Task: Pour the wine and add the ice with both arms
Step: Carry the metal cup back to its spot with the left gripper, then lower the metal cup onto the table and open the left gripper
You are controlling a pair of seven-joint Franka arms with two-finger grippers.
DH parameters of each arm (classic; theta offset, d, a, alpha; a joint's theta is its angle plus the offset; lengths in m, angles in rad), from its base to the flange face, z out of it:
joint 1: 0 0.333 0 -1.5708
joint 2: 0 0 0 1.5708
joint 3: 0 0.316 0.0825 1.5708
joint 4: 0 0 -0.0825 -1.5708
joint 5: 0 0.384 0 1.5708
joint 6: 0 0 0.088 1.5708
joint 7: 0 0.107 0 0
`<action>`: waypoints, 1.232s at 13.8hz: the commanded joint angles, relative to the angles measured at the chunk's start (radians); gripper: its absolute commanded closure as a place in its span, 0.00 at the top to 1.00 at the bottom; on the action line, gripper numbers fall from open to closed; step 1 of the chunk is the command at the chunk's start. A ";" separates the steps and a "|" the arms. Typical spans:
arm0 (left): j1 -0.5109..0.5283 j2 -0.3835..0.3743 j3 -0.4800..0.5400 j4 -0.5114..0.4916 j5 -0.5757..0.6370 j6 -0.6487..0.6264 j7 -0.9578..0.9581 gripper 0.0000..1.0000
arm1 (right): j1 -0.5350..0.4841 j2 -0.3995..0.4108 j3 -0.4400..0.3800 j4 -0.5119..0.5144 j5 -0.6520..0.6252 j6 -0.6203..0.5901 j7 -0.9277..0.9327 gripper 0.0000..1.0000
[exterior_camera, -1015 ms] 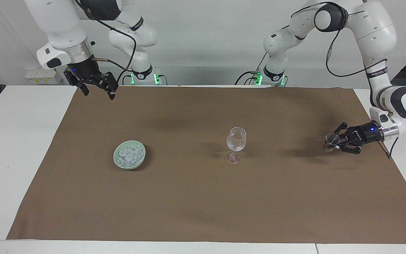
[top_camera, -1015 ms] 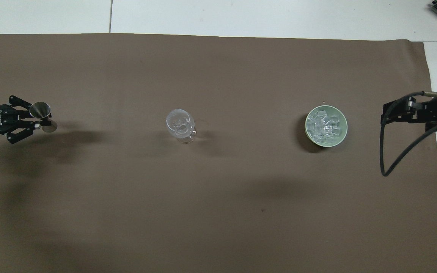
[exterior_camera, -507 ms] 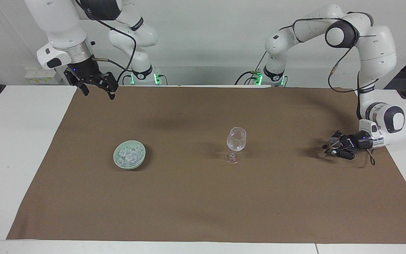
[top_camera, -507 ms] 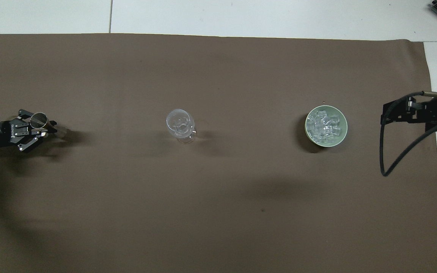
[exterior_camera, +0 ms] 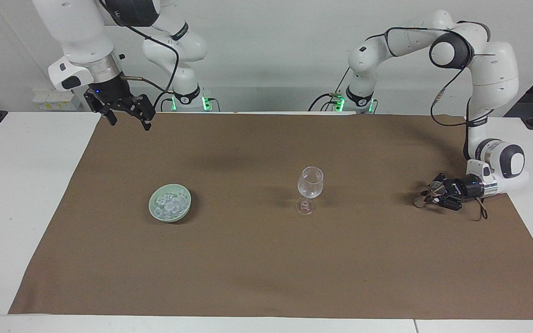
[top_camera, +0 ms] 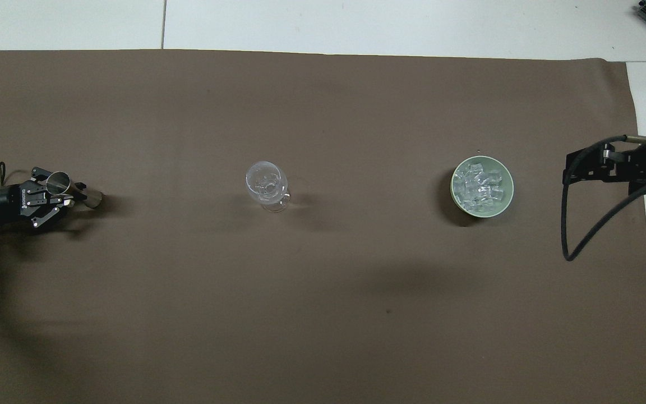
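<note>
A clear stemmed wine glass [exterior_camera: 310, 184] [top_camera: 267, 183] stands upright mid-cloth. The ice [exterior_camera: 170, 201] [top_camera: 481, 185] is heaped in a pale green bowl [exterior_camera: 154, 210] [top_camera: 507, 197] toward the right arm's end. My left gripper [exterior_camera: 428, 195] [top_camera: 73, 191] lies low over the cloth at the left arm's end, shut on a small metal jigger [exterior_camera: 434, 188] [top_camera: 58, 180]. The jigger is tilted, its lower end at the cloth. My right gripper [exterior_camera: 127, 118] [top_camera: 572, 166] hangs open and holds nothing, high over the cloth's edge at the right arm's end. No wine is in view.
A brown cloth [exterior_camera: 266, 259] [top_camera: 323, 292] covers most of the white table [exterior_camera: 26, 185]. A black cable [top_camera: 586, 235] loops down from the right arm's wrist.
The left arm has come down, bringing the jigger from the air to the cloth. The right arm has not moved.
</note>
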 commanded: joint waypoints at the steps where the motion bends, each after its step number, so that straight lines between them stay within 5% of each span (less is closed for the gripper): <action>1: 0.012 0.027 -0.008 0.022 -0.014 -0.025 0.013 0.00 | -0.008 -0.014 -0.001 -0.018 0.025 0.009 -0.019 1.00; 4: 0.010 0.027 -0.007 0.022 -0.015 -0.022 0.012 0.00 | -0.008 -0.014 -0.001 -0.019 0.025 0.009 -0.019 1.00; 9: 0.009 0.025 -0.008 0.024 -0.014 -0.024 0.010 0.20 | -0.008 -0.014 -0.001 -0.018 0.025 0.009 -0.019 1.00; 12: 0.012 0.021 -0.005 0.032 -0.008 -0.021 0.007 0.42 | -0.008 -0.014 -0.001 -0.018 0.025 0.009 -0.019 1.00; 17: 0.024 -0.001 -0.001 0.074 0.055 -0.024 -0.005 0.55 | -0.008 -0.014 -0.001 -0.018 0.025 0.009 -0.019 1.00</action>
